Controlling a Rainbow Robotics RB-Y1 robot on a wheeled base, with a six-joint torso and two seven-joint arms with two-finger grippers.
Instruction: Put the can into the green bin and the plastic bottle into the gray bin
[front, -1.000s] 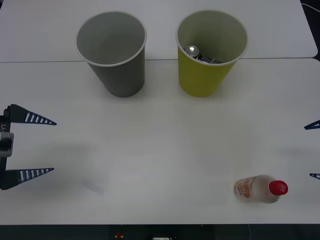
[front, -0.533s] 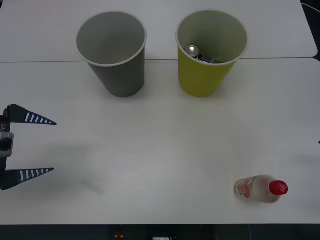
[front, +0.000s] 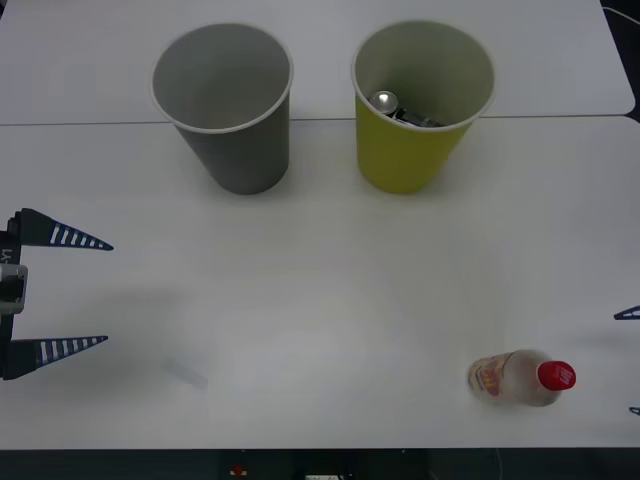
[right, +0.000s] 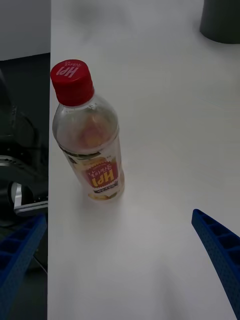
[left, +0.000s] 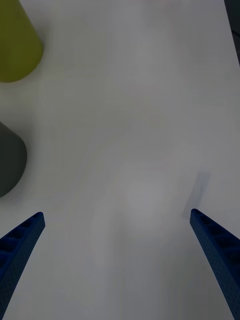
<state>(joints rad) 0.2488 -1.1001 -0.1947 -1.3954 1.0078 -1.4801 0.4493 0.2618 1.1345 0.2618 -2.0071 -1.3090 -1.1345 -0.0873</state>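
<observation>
— Where's the plastic bottle (front: 520, 378)?

— Standing on the table (front: 330, 290) near its front edge, just ahead of my right gripper (front: 630, 362), whose fingers are spread wide. The can (front: 385, 101) lies in the green bin (front: 415, 160).

— How will it handle?

— Light, I reckon, smooth and a bit squashy. I'd grip the labelled body below the red cap, then go to the gray bin (front: 240, 150). My left gripper (front: 58, 292) waits, fingers apart.

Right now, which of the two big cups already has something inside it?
The green bin, the yellow-green one. The can lies inside it with its shiny end showing. The gray bin beside it holds nothing.
</observation>
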